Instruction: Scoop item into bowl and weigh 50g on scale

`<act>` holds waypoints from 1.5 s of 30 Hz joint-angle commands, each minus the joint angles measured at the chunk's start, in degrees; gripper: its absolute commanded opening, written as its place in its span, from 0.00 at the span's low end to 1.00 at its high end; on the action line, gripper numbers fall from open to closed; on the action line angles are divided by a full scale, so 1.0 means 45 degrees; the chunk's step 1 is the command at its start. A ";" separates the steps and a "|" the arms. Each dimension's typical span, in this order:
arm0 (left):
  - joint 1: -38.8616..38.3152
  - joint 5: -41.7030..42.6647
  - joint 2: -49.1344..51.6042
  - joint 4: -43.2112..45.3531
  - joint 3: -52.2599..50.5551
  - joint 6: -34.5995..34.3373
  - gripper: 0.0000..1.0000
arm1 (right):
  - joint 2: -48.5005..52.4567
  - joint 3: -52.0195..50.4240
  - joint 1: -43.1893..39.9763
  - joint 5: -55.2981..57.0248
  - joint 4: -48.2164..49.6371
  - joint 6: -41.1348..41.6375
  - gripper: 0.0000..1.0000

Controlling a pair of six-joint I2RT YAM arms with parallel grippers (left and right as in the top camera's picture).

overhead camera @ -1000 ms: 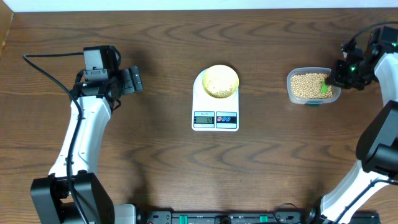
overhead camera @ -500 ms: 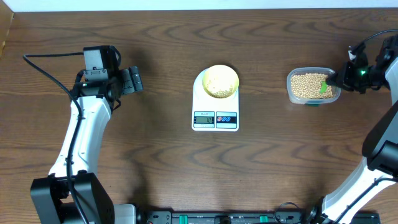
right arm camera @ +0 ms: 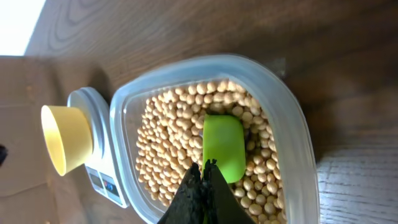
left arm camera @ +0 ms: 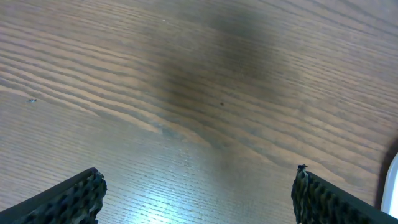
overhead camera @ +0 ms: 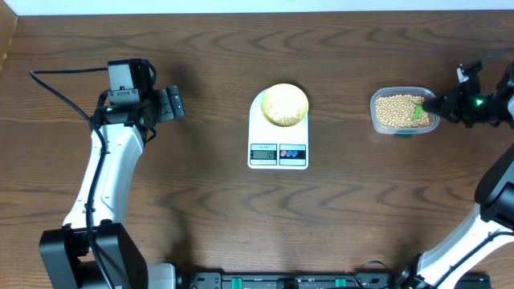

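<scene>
The pale yellow bowl (overhead camera: 285, 105) stands on the white scale (overhead camera: 278, 152) at mid-table, with some beans in it. Right of it, a clear plastic container (overhead camera: 377, 103) holds many tan beans (overhead camera: 393, 111). A green scoop (right arm camera: 224, 146) lies with its blade in the beans (right arm camera: 168, 137). My right gripper (right arm camera: 203, 165) is shut on the scoop's handle at the container's right edge (overhead camera: 440, 106). The bowl (right arm camera: 65, 138) and scale (right arm camera: 99, 177) show beyond the container in the right wrist view. My left gripper (overhead camera: 170, 103) hangs open over bare wood (left arm camera: 198, 179), far left of the scale.
A black cable (overhead camera: 64, 84) loops out from the left wrist and runs back along the left arm. The table's back edge (overhead camera: 257, 11) lies far beyond the bowl. Bare wood (overhead camera: 337, 209) stretches in front of the scale and between scale and container.
The right arm's wrist has swung out to the right, away from the container, while the scoop's blade stays in the beans. The left arm has not moved.
</scene>
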 commanded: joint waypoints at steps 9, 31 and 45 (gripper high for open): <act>0.0000 -0.0214 0.0180 -0.0029 0.0010 -0.0117 0.98 | 0.0325 -0.0928 -0.0529 -0.2346 0.0160 -0.0763 0.01; -0.0005 -0.0214 0.0180 -0.0029 0.0010 -0.0117 0.98 | 0.0325 -0.0923 -0.1010 -0.3973 0.0194 -0.0481 0.01; 0.0000 -0.0214 0.0180 -0.0029 0.0010 -0.0117 0.98 | 0.0325 -0.0923 -0.1549 -0.5319 0.0214 -0.0481 0.01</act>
